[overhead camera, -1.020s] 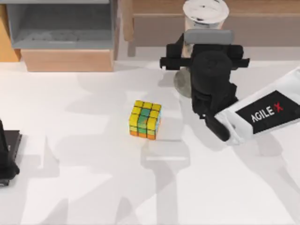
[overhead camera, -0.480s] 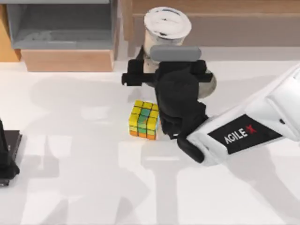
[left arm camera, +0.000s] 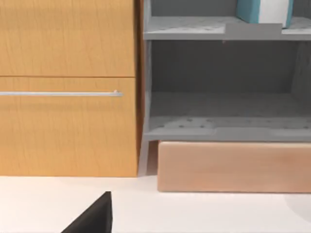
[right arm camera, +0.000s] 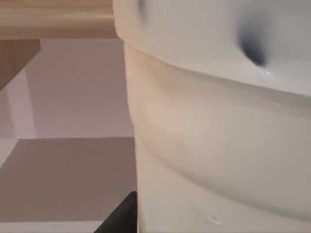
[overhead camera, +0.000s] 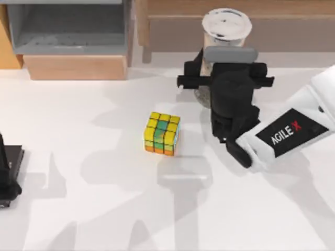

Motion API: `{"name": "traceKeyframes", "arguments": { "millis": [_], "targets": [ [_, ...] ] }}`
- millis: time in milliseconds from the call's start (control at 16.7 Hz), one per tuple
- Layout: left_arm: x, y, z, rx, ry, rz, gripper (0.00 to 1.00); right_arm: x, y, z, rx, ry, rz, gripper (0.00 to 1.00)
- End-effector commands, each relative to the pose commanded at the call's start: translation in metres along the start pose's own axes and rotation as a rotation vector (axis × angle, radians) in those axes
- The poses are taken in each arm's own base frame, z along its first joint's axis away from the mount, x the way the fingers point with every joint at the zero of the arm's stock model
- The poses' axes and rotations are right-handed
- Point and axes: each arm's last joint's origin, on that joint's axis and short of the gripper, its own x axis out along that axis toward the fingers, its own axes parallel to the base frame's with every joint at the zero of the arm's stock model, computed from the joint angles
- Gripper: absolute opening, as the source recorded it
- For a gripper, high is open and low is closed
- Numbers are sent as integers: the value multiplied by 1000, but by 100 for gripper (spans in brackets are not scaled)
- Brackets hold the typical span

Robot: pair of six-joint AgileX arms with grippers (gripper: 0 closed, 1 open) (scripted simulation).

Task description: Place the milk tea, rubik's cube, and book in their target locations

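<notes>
I take the grey shelf unit (overhead camera: 68, 31) at the back of the surface (overhead camera: 104, 209) as my landmark. My right arm reaches in well to its right, my right gripper (overhead camera: 226, 82) clenched on the milk tea (overhead camera: 226, 23), which stands upright beside the wooden ledge (overhead camera: 172, 8). I judge the cup's placing is in hand; next I need a gentle set-down and release. The rubik's cube (overhead camera: 162, 134) sits in front of the unit. The book (left arm camera: 265, 10) stands on its upper shelf. My left arm idles beside it.

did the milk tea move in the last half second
Yes. The milk tea, carried by the right claw, went toward the table's right, away from the unmoved rubik's cube.
</notes>
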Motion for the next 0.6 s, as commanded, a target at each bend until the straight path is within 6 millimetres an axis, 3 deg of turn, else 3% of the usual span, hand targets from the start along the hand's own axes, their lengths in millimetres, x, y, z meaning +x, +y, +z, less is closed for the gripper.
{"name": "traceKeyframes", "arguments": {
  "millis": [240, 600],
  "targets": [
    [0, 0, 0, 0, 0, 0, 100, 2, -2, -1, -3, 0, -4, 0],
    [0, 0, 0, 0, 0, 0, 100, 2, -2, -1, -3, 0, -4, 45]
  ]
}}
